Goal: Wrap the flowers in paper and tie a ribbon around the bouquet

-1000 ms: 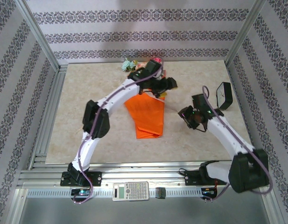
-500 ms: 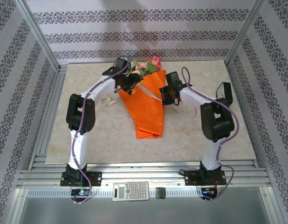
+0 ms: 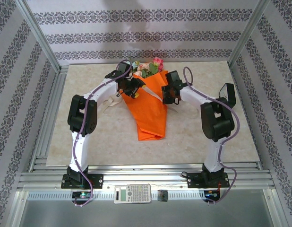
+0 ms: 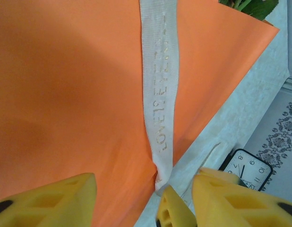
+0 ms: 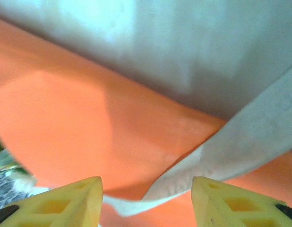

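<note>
I see the paper (image 3: 153, 113) cone holding the flowers (image 3: 151, 66), stems hidden; left jaws and right jaws spread above the ribbon (image 4: 160, 94).

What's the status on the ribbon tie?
Left gripper open astride ribbon at paper edge. Right gripper open over ribbon at the opposite edge. Ribbon across paper, no knot visible. Nothing in the way.

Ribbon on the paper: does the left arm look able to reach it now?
Probably yes. The ribbon lies bare on the paper, just ahead of the left end effector, whose jaws stand open; nothing lies between.
</note>
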Motion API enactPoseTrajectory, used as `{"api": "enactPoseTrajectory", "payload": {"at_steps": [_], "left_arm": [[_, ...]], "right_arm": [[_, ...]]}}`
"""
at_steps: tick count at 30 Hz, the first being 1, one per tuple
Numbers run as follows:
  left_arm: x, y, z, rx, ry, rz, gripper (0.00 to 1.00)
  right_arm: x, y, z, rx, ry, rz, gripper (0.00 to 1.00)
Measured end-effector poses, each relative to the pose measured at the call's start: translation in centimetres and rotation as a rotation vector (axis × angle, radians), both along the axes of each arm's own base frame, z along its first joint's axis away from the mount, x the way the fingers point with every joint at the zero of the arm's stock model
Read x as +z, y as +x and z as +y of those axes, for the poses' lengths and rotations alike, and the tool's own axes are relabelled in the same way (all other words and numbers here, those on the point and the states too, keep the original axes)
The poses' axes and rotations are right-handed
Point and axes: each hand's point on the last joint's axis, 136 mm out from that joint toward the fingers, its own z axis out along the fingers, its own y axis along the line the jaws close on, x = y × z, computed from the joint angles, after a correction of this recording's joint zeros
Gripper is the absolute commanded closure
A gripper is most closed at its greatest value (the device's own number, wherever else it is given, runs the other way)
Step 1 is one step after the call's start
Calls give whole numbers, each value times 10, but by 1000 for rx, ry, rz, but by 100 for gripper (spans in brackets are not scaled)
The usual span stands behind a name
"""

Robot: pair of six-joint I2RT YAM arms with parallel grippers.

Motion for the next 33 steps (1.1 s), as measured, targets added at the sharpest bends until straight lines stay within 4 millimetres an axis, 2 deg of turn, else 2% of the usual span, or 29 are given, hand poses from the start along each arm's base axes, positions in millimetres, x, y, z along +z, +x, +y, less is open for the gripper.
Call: {"api": "enactPoseTrajectory", "payload": {"at_steps": [3, 6, 9, 14, 16, 18, 19, 21, 23, 25, 27, 29, 33], "left_arm": [[-5, 5, -2, 0, -2, -4, 49], [-16, 10, -4, -2, -3, 0, 50], [-28, 12, -6, -3, -5, 12, 50], [-38, 11, -7, -9, -9, 28, 50], [-39, 12, -8, -13, -16, 23, 49], [-42, 12, -9, -15, -21, 15, 48], [-46, 10, -8, -15, -21, 16, 48], [-57, 4, -6, -13, -15, 34, 46], [-66, -1, -4, -11, -10, 51, 42], [-69, -3, -4, -11, -7, 60, 38], [-65, -1, -4, -9, -13, 46, 36], [-55, 1, -5, -6, -18, 25, 34], [-21, 4, -6, 4, -34, -36, 29]], "right_arm": [[21, -3, 2, -1, 15, -38, 42], [26, -7, 8, 5, 28, -45, 39], [17, -9, 12, 1, 44, -16, 39], [-15, -7, 18, -22, 59, 58, 41], [-24, -4, 20, -29, 61, 76, 46], [-33, -1, 21, -38, 63, 91, 56], [-35, 0, 22, -44, 68, 97, 63], [-36, 3, 24, -45, 74, 93, 87], [-34, 5, 25, -40, 79, 83, 100], [-32, 7, 26, -33, 80, 71, 100], [-28, 8, 27, -17, 75, 58, 100], [-22, 3, 29, 9, 71, 43, 100], [6, -15, 37, 74, 74, -7, 100]]}}
